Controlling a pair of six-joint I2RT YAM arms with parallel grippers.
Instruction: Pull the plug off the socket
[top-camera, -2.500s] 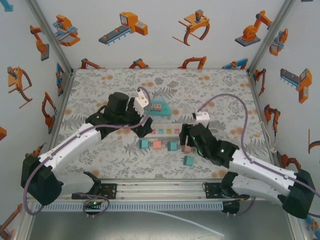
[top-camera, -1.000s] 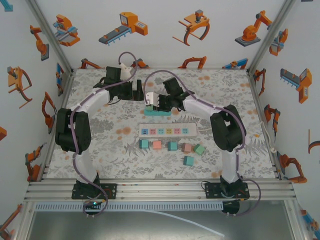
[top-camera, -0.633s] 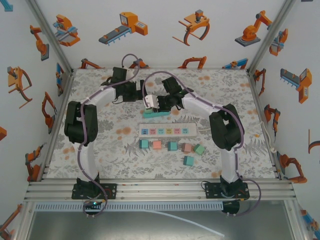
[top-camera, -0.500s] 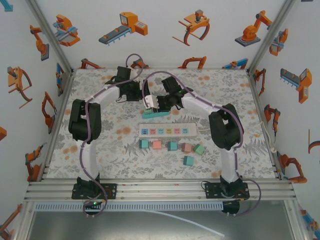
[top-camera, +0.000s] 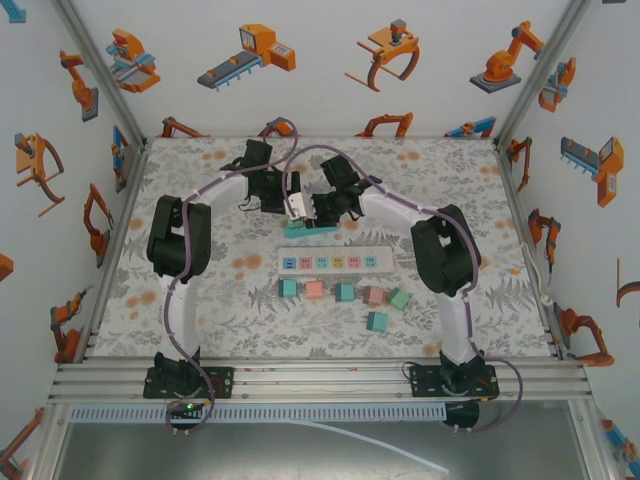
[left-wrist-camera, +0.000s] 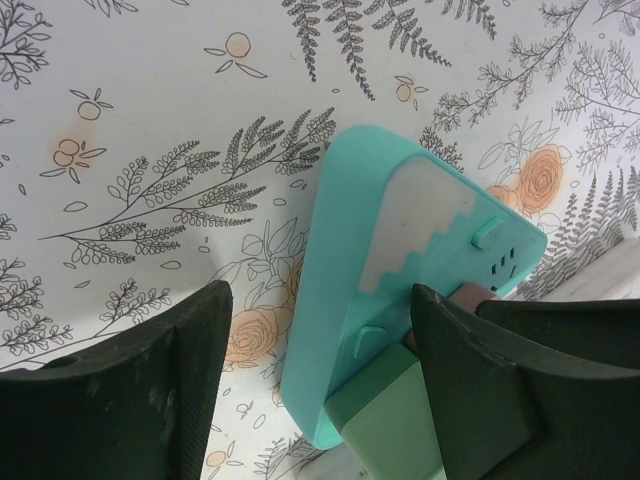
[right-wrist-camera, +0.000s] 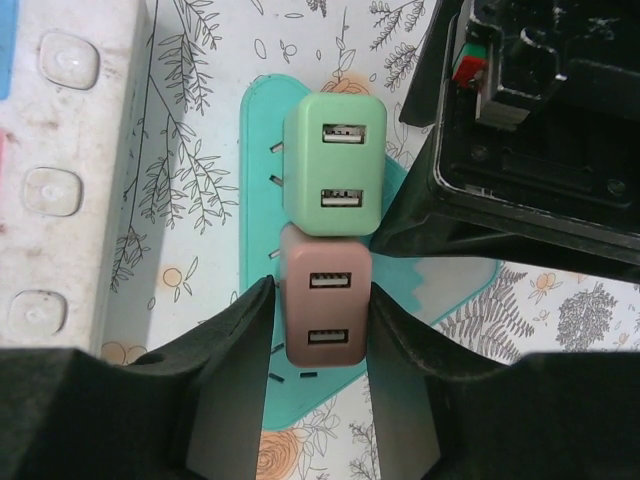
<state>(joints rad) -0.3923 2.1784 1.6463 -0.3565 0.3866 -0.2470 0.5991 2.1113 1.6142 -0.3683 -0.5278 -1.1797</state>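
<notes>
Right wrist: jaws around pink plug

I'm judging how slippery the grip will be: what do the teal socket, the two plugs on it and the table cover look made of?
Teal socket: moulded plastic, matt, with a paler frosted panel and rounded edges.
Pink plug and green plug: smooth hard plastic, satin, with crisp USB ports.
Table cover: printed sheet, perhaps vinyl or paper; flat floral pattern, no visible weave.

Two plugs stand touching on the socket (which lies behind the power strip).
</notes>
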